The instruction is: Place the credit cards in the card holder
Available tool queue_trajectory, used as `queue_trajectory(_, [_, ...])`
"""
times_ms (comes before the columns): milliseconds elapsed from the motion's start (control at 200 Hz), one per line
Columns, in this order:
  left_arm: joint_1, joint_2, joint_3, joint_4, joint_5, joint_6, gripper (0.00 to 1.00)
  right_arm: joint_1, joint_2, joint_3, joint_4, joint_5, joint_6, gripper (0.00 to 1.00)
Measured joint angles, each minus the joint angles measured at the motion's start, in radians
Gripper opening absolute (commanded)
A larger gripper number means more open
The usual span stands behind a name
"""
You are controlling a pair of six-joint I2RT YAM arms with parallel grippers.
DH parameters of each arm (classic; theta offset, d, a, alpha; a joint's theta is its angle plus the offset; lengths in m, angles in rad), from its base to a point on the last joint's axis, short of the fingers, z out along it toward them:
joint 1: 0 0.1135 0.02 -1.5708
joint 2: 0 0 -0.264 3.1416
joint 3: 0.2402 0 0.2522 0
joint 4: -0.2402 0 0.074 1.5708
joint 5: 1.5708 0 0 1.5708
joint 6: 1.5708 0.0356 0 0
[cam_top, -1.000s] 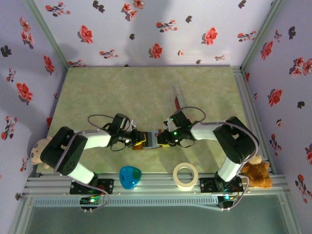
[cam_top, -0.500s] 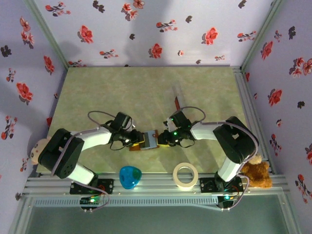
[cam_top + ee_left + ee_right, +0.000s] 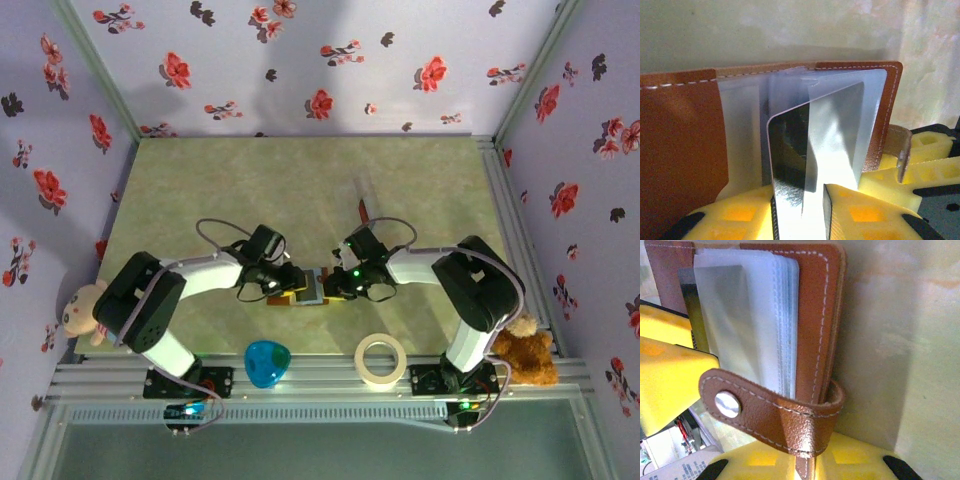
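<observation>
The brown card holder (image 3: 308,287) stands open between my two grippers, near the front middle of the table. In the left wrist view its cover (image 3: 680,135) and clear sleeves (image 3: 840,100) face me. My left gripper (image 3: 799,192) is part open around a shiny dark credit card (image 3: 790,150), whose top edge is in among the sleeves. My right gripper (image 3: 807,460) is shut on the holder's closing tab (image 3: 765,415), beside the cover (image 3: 815,305). Part of the holder's cover (image 3: 284,298) lies under the left gripper (image 3: 287,282). A red card (image 3: 364,211) lies behind the right gripper (image 3: 328,283).
A clear plastic stand (image 3: 362,190) sits by the red card. A blue object (image 3: 267,362) and a tape roll (image 3: 381,360) lie at the front edge. Plush toys sit at the left (image 3: 76,308) and right (image 3: 525,352) rails.
My left gripper has opened a little. The right gripper's jaws have narrowed on the tab.
</observation>
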Motion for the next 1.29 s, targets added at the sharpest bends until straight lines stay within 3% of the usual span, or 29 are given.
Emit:
queue_trajectory(335, [0.016,0.018,0.048,-0.081,0.002,0.059,0.41,0.026,0.008,0.001,0.027,0.014,0.003,0.08])
queue_trajectory(705, [0.033,0.022,0.096,-0.199,-0.005,0.134,0.42,0.054,0.021,0.001,0.071,0.010,0.003,0.00])
queue_trajectory(1295, [0.092,0.032,0.117,-0.224,-0.011,0.162,0.46,0.054,0.024,0.003,0.073,0.007,0.003,0.00])
